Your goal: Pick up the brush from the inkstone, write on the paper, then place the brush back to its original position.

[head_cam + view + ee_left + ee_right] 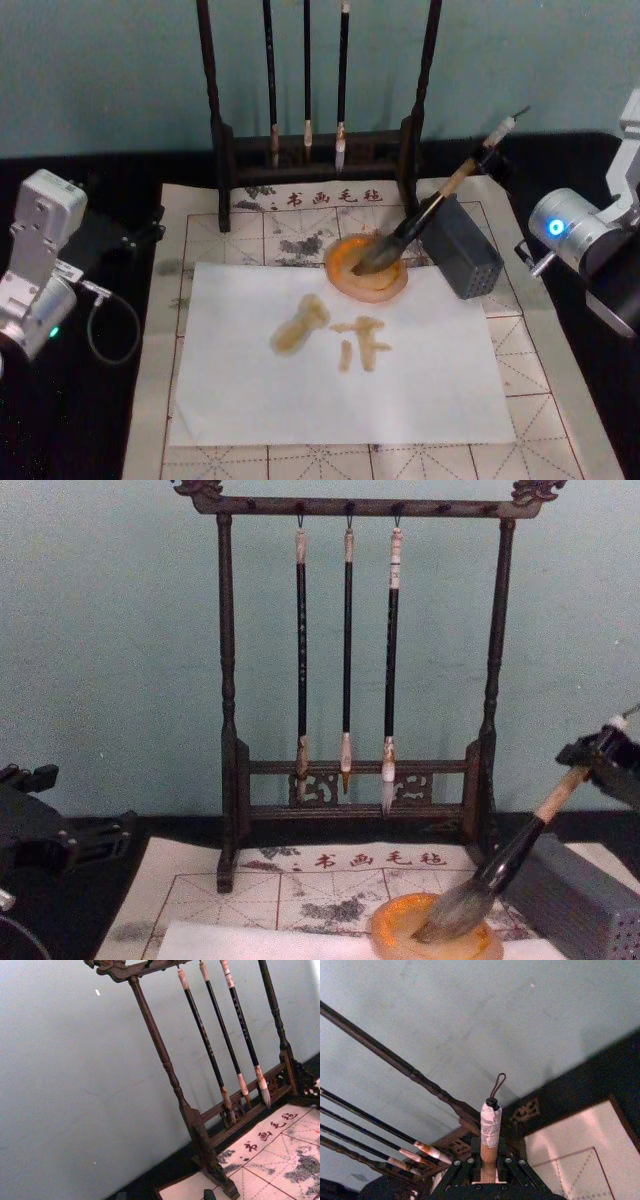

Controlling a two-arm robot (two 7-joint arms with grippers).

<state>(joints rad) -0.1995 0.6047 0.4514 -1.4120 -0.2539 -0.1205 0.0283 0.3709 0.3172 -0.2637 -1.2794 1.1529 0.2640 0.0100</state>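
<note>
Head view, from above: paper (430, 390) lies flat on the gridded mat (545, 400), w/ a few amber-brown strokes near its middle. Inkstone (392, 287) sits at the sheet's far edge, overlapping it. Grey block (468, 262) is just to its right.

Chest view, side-on: brush (520, 845) is tilted, bristles down in the inkstone and handle rising up and to the right. R gripper (600, 752) is at the upper handle, just below the white-wrapped end. Rack (228, 680) behind carries three thin brushes (347, 650).

R wrist view looks along the handle. Jaws are closed on the wood, one each side, white end sticking out past them.

L gripper (140, 235) is parked above the black table (100, 420) left of the mat, well apart from brush. L wrist view has two dark tips at its edge, apart w/ nothing between, so jaws are spread.
</note>
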